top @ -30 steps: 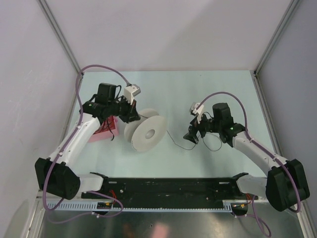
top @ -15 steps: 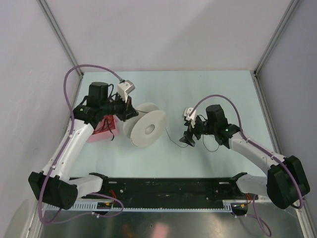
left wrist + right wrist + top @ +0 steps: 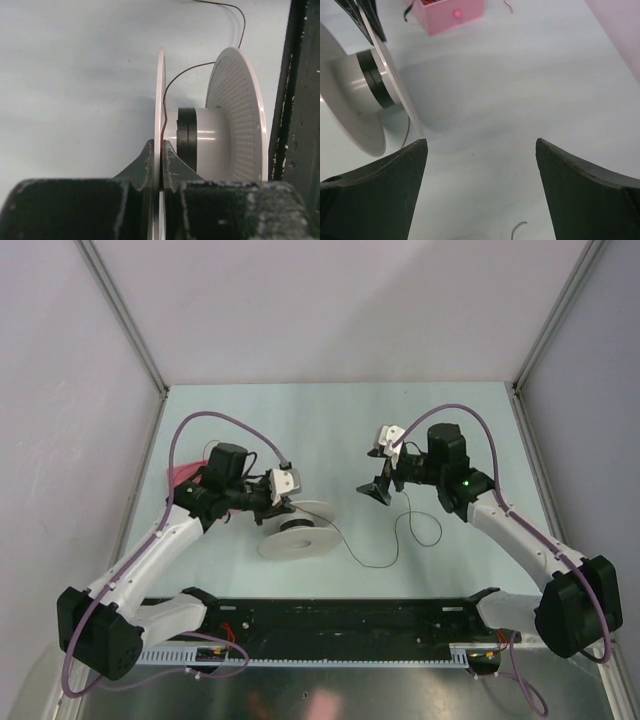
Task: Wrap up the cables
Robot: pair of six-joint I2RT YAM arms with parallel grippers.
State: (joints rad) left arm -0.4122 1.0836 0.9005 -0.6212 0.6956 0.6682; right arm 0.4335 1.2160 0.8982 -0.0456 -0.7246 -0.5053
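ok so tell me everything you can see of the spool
The spool is pale grey, plastic by the look: two thin round flanges joined by a broad hub, one flange dotted with small holes. A narrow dark band of tape is wound on the hub, with a loose strand of cable running past it. In the top view it sits tilted, left of the middle of the table. The fingers of the left gripper pinch one flange's rim; whether it also rests on the table is unclear.
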